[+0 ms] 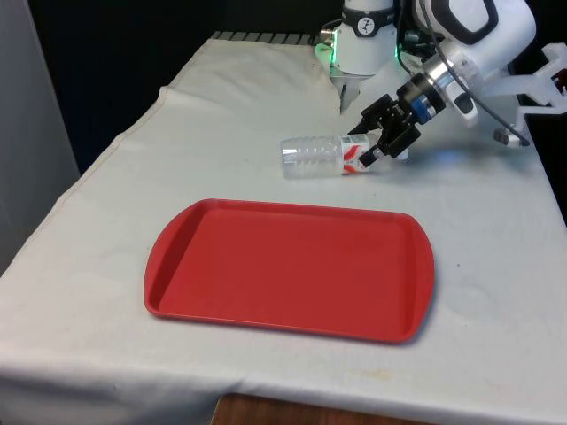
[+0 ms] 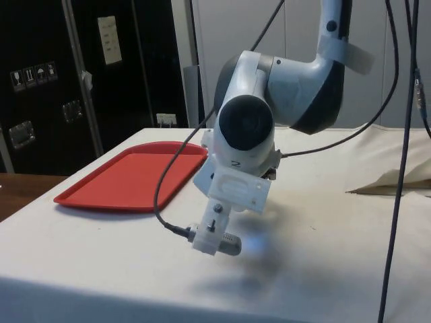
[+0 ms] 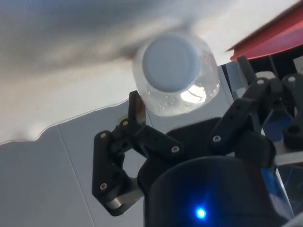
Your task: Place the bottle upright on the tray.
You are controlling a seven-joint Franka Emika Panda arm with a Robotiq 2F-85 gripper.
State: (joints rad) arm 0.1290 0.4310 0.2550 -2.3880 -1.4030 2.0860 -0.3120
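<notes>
A clear plastic bottle (image 1: 323, 157) lies on its side on the tabletop (image 1: 106, 230), just beyond the empty red tray (image 1: 288, 266). At its cap end, the end effector (image 1: 379, 142) is spread around the neck, not yet pinching. The grasp is not yet made; next it likely must close, lift, and turn the bottle upright over the tray.

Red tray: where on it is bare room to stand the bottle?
The whole red plastic tray is bare inside its raised rim. It is crowded only beyond its far edge, where the clear plastic bottle lies with the black gripper at its cap end.
</notes>
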